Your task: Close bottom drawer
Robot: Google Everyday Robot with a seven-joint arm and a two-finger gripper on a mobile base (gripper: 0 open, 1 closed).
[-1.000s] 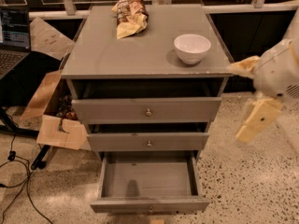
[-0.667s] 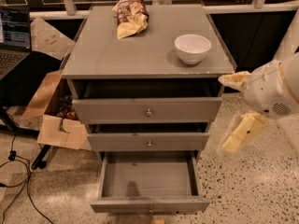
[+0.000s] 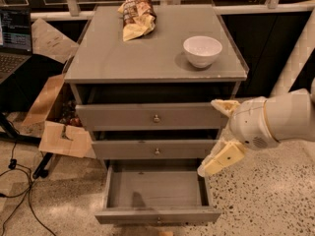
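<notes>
The bottom drawer (image 3: pixel 157 214) of the grey cabinet is pulled far out and its tray is empty. The middle drawer (image 3: pixel 156 150) and the top drawer (image 3: pixel 155 117) each stand out a little from the frame. My gripper (image 3: pixel 207 137) is at the cabinet's right front corner, level with the middle drawer and above the right rear corner of the bottom drawer. It is open and empty, with its cream fingers (image 3: pixel 221 159) spread one above the other and pointing left.
A white bowl (image 3: pixel 202 50) and a chip bag (image 3: pixel 136 20) lie on the cabinet top (image 3: pixel 113 58). An open cardboard box (image 3: pixel 61 132), a laptop (image 3: pixel 15 38) and floor cables (image 3: pixel 19 191) are to the left. Speckled floor (image 3: pixel 266 200) lies to the right.
My gripper has moved left and downward, from out at the right to the cabinet's right front corner. The drawers have not moved.
</notes>
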